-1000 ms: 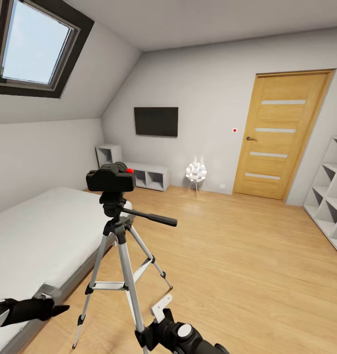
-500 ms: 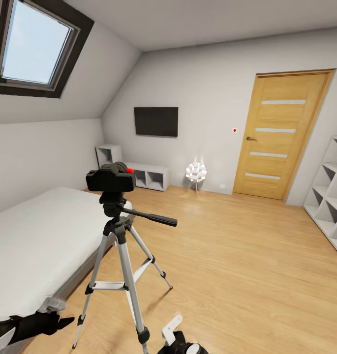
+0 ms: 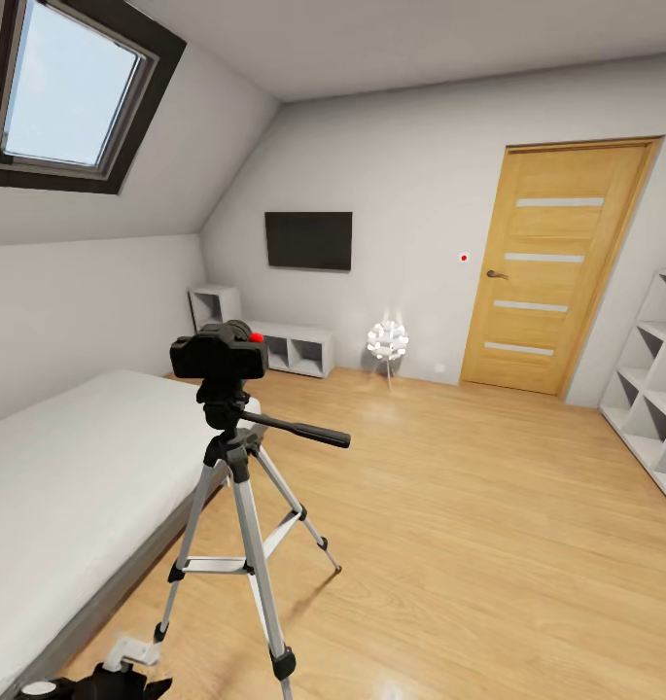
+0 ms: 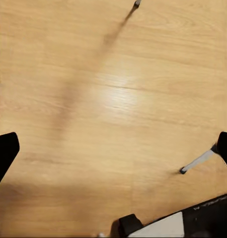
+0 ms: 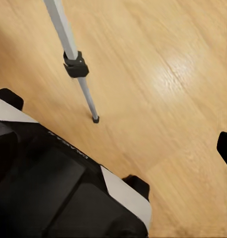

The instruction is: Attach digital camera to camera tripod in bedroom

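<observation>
The digital camera [image 3: 219,354] is mounted on top of the camera tripod [image 3: 237,506], which is stood on the floor [image 3: 469,525] just right of the bed [image 3: 70,486]. The door [image 3: 556,267] is set in the far wall, with shelving [image 3: 653,379] along the right.

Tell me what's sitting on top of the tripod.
The black camera with a red dot sits on the tripod head, above the pan handle. The mount between them is hidden by the camera body, so whether it is locked cannot be seen.
</observation>
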